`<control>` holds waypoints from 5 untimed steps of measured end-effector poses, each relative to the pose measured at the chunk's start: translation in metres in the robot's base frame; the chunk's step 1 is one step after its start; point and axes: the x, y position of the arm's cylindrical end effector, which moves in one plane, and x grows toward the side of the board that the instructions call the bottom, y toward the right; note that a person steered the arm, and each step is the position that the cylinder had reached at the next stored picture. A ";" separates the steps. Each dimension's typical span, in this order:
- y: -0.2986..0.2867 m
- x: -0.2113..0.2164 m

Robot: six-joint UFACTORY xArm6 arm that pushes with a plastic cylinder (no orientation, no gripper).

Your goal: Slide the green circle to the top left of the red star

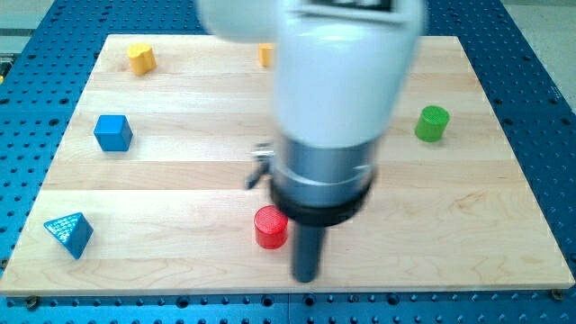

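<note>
The green circle (pixel 432 122) is a short green cylinder standing near the board's right edge, in the upper half. My tip (pixel 306 276) rests on the board near the bottom centre, far to the lower left of the green circle and not touching it. A red round block (pixel 270 226) stands just left of the rod and slightly above my tip. No red star shows; the arm's large white and grey body (pixel 328 117) hides the middle of the board.
A yellow block (pixel 139 57) sits at the top left. An orange block (pixel 265 54) is half hidden behind the arm at the top. A blue cube (pixel 112 132) is at the left and a blue triangle (pixel 69 234) at the bottom left. The wooden board (pixel 486 225) lies on a blue perforated table.
</note>
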 end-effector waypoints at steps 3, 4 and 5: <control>-0.016 -0.024; 0.071 -0.018; 0.147 -0.080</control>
